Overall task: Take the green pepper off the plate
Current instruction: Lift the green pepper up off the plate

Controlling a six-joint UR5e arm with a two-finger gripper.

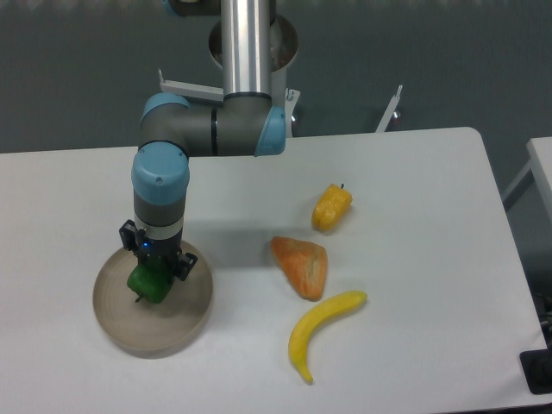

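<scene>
The green pepper is small, dark green and glossy, and sits over the middle of the round beige plate at the table's front left. My gripper points straight down onto it from above, with its fingers closed against the pepper's top and sides. The pepper's upper part is hidden by the gripper body. I cannot tell whether the pepper still touches the plate.
To the right lie a small yellow-orange pepper, an orange wedge-shaped piece and a yellow banana. The arm's elbow hangs over the table's back left. The table's front edge runs close below the plate.
</scene>
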